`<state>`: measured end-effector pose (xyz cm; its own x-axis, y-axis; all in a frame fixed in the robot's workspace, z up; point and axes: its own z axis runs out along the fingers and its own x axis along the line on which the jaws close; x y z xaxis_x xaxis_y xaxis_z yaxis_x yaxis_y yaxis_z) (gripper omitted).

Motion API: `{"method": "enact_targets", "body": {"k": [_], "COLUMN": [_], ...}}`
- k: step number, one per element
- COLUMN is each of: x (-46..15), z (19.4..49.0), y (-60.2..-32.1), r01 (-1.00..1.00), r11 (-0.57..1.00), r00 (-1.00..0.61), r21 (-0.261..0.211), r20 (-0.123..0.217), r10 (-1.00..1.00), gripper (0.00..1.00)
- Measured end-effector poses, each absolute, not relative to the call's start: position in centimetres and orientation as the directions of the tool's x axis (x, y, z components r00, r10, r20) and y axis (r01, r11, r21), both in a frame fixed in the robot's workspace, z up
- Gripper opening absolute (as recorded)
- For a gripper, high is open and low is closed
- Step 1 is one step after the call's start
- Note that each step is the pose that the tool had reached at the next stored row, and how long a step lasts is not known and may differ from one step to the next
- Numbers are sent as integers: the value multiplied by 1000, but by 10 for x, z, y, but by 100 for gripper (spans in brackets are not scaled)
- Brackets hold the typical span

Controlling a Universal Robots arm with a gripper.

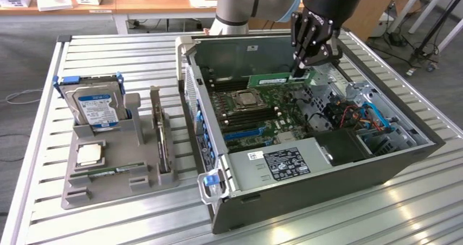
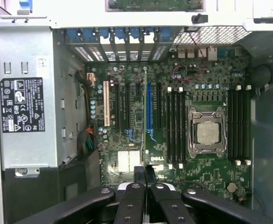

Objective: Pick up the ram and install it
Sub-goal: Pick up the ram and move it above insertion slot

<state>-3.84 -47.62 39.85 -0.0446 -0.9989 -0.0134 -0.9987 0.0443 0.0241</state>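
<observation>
My pincer [image 1: 302,70] is clamped narrow on one end of the ram [image 1: 274,81], holding the green stick level over the motherboard [image 1: 253,120] inside the open case [image 1: 326,174] on the bench [image 1: 376,218]. In the exterior view the ram hangs at two o'clock from the processor [image 1: 248,99]. Its free end points to nine o'clock and my grip is on its three o'clock end. Whether it touches a slot I cannot tell. From the wrist, my pincer [image 2: 145,186] hangs above the board, where black memory slots [image 2: 175,126] run on both sides of the processor [image 2: 207,132]. At nine o'clock from the case, a grey tray [image 1: 108,189] holds an upright hard drive [image 1: 94,107].
</observation>
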Motion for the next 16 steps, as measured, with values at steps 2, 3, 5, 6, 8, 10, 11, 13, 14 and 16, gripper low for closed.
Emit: {"method": "enact_targets", "body": {"k": [2,3,5,6,8,10,11,13,14,16], "x": [-38,-38,-38,-38,-38,-38,-38,-38,-38,-38], "z": [398,398,397,397,396,396,396,396,396,396], "y": [-472,-470,-466,-464,-460,-457,-456,-455,-455,-455], "r01": [-999,-999,-999,-999,-999,-999,-999,-999,-999,-999], "r11": [44,44,44,44,44,44,44,44,44,44], "r00": [-45,-45,-45,-45,-45,-45,-45,-45,-44,-44], "r21": [24,24,24,24,24,24,24,24,24,24], "r20": [-13,-13,-13,-13,-13,-13,-13,-13,-13,-13], "r10": [-999,-999,-999,-999,-999,-999,-999,-999,-999,-999], "gripper": [11,11,11,11,11,11,11,11,11,11]}}
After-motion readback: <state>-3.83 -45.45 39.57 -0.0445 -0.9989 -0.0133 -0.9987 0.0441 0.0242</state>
